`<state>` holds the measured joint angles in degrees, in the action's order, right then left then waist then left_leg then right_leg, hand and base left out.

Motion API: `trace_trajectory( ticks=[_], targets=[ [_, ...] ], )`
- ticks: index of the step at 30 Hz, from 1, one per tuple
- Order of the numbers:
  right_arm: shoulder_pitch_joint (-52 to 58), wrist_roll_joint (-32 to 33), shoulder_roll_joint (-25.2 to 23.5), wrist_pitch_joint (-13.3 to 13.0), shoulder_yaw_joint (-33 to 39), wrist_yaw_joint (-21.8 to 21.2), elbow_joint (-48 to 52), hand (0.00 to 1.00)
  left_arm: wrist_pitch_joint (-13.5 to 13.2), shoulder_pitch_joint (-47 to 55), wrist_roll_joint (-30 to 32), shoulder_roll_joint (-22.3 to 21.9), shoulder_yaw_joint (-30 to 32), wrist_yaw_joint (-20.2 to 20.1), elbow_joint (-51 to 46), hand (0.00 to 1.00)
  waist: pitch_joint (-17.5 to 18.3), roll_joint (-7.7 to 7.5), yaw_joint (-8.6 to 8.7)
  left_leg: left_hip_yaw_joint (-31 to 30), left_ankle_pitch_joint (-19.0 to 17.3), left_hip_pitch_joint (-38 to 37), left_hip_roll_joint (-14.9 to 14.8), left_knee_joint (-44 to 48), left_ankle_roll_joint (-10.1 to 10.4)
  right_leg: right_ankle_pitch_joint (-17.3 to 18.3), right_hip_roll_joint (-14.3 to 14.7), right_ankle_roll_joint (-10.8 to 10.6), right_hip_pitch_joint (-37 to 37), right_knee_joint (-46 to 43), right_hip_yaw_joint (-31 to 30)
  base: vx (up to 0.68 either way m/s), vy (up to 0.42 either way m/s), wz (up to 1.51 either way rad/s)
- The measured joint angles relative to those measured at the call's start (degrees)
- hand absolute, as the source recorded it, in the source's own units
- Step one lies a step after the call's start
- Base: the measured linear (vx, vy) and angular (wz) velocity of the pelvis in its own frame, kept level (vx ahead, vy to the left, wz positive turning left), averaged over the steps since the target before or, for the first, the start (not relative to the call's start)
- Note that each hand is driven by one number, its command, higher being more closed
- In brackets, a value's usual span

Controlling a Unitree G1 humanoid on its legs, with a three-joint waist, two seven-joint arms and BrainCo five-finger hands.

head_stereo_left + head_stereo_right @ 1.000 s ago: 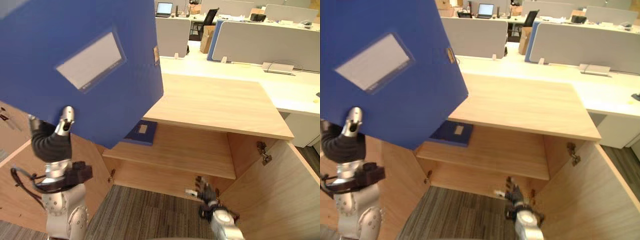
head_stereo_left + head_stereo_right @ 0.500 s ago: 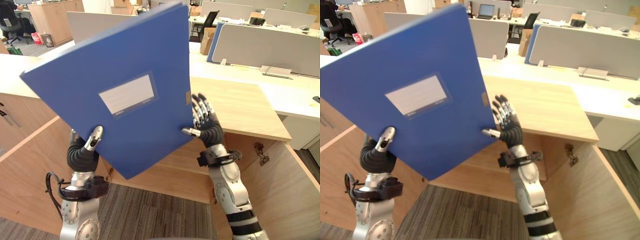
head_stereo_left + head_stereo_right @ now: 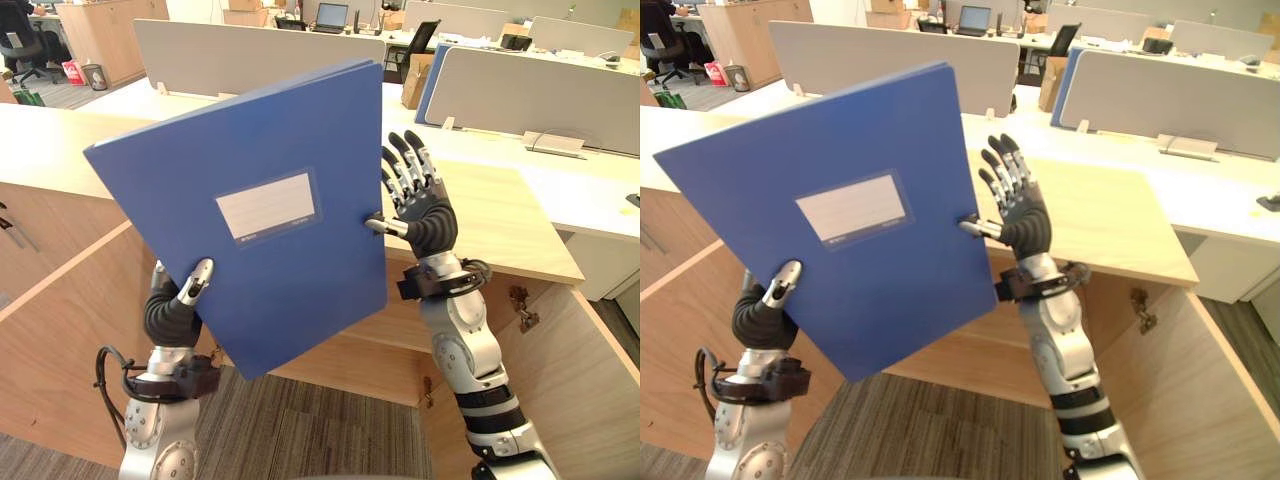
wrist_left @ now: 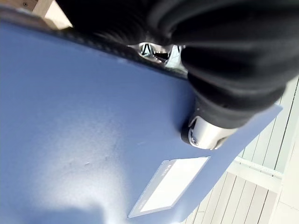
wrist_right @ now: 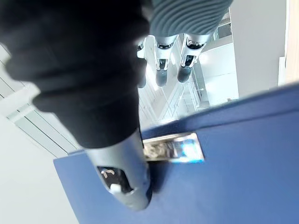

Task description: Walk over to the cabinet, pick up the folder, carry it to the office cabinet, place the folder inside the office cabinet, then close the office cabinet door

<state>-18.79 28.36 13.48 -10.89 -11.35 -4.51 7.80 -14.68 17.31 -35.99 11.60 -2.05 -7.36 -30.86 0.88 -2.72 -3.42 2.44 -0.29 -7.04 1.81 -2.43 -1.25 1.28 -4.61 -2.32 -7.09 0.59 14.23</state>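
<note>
The folder has dropped lower, left hand pinching its left edge, right hand with fingers spread, thumb on its stiff-looking, slick side.

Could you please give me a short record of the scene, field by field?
Folder: blue, held up tilted in front of the cabinet
Left hand: thumb pinches the folder's left edge
Right hand: fingers straight, thumb against the folder's edge by its metal clip
Cabinet: wooden, both doors open
Folder placed: not yet
</note>
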Motion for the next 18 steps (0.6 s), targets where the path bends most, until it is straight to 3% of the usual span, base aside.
trace_trajectory(
  ticks=[6, 16, 17, 18],
  targets=[
    [-0.92, 2.33, 1.74, 0.80, -5.61, -2.80, -3.93, 0.00, 0.23, 0.11, -0.55, 0.40, -0.94, 0.00, 1.23, 1.00, 0.06, -0.17, -0.30, -0.05, 0.17, -0.01, -0.01, -0.28, 0.05, 0.00, 0.03, 0.00, 0.08, 0.00, 0.01, 0.00, 0.000, 0.00],
    [-5.98, 9.69, 5.66, 1.22, -13.33, -5.30, -12.78, 0.00, 0.28, 0.29, -3.92, 4.81, -0.79, 0.29, 2.25, 1.00, 0.06, -0.18, -0.66, -0.22, 0.66, 0.00, -0.01, -0.63, 0.14, 0.00, 0.13, 0.01, 0.24, -0.10, 0.04, 0.00, 0.000, 0.00],
    [-6.60, 11.02, 7.12, 1.26, -14.99, -5.42, -13.17, 1.00, 0.27, 0.29, -3.93, 5.34, -0.78, 0.41, 2.25, 1.00, 0.06, -0.19, -0.68, -0.22, 0.69, 0.01, -0.01, -0.67, 0.14, 0.00, 0.25, 0.01, 0.26, -0.10, 0.04, 0.00, 0.000, 0.00],
    [-7.12, 11.34, 8.38, 1.39, -16.30, -5.48, -13.36, 1.00, 0.27, 0.29, -3.92, 5.76, -0.78, 0.59, 2.25, 1.00, 0.07, -0.20, -0.67, -0.22, 0.70, 0.01, -0.01, -0.68, 0.15, 0.00, 0.31, 0.01, 0.26, -0.10, 0.04, 0.00, 0.000, 0.00]
  ],
)
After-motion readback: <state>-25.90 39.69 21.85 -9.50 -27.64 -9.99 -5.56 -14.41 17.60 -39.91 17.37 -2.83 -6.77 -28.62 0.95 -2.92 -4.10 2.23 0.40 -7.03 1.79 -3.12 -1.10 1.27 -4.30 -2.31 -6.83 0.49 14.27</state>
